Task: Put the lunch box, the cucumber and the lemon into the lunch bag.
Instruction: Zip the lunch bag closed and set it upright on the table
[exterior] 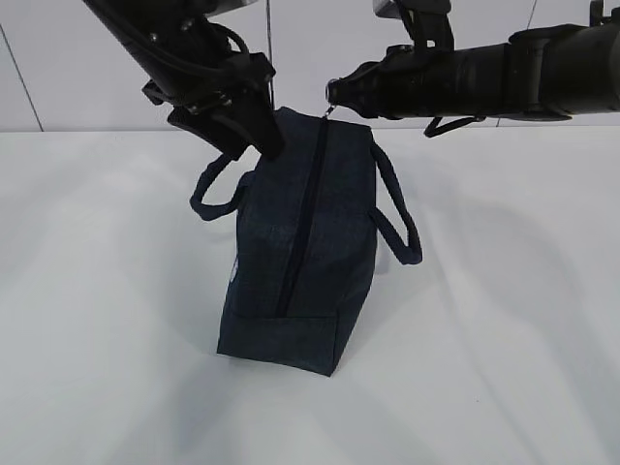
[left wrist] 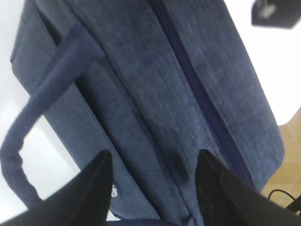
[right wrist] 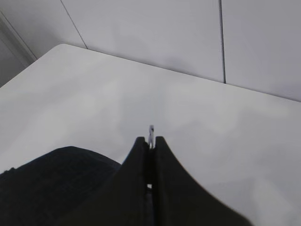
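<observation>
The lunch bag (exterior: 295, 247) stands on the white table (exterior: 116, 368), and I see its long axis running from the near bottom end away toward the wall, with the far end lifted higher than the near end. The black top zipper (exterior: 302, 218) follows that same axis and appears closed along the length I can see. One looped handle (exterior: 215, 194) hangs off the left side and the other handle (exterior: 399, 218) off the right.

My right gripper (exterior: 334, 94) sits at the far, raised end of the zipper line. In the right wrist view the two fingers (right wrist: 162, 160) are pressed together with a thin metal piece, the ring pull (right wrist: 151, 134), pinched between them and sticking out just past the tips; the bag (right wrist: 51, 183) lies below and to the left of that claw.

My left gripper (exterior: 254, 131) meets the bag at its upper left corner, just left of the zipper. In the left wrist view its fingertips (left wrist: 101, 174) stand apart with navy fabric (left wrist: 155, 141) lying between them; I cannot tell whether they are squeezing it.

Beyond the bag, bare table extends to the left, to the right and toward me. The table's far edge meets the pale wall (exterior: 291, 39) just behind both claws.
</observation>
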You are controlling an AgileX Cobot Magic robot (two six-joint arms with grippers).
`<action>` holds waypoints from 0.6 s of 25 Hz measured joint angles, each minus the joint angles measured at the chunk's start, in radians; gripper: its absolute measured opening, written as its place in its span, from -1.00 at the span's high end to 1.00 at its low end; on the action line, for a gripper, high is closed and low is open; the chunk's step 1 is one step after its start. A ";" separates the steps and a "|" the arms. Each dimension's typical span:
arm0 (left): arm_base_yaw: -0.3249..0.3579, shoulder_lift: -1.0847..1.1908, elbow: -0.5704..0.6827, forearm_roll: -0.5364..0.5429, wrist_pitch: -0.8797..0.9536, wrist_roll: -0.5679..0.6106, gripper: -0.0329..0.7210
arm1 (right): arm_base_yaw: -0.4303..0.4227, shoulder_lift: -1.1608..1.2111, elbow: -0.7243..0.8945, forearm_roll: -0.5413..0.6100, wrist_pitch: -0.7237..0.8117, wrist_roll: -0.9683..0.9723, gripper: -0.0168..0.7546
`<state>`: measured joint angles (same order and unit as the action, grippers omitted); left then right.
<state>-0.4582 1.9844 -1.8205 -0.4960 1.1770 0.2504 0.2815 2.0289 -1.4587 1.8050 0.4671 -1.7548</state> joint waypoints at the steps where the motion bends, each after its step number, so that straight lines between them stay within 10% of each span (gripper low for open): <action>1: 0.000 0.001 0.000 0.000 -0.004 0.000 -0.17 | 0.000 0.000 0.000 0.000 0.000 0.000 0.94; 11: 0.000 0.071 0.000 -0.006 -0.016 0.000 -0.10 | 0.000 0.000 0.000 0.000 0.002 0.002 0.94; 15: -0.001 0.077 0.000 -0.006 -0.027 0.000 0.57 | 0.000 0.000 0.000 0.000 0.002 0.002 0.94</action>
<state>-0.4589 2.0616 -1.8205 -0.5021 1.1499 0.2504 0.2815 2.0289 -1.4587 1.8050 0.4692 -1.7527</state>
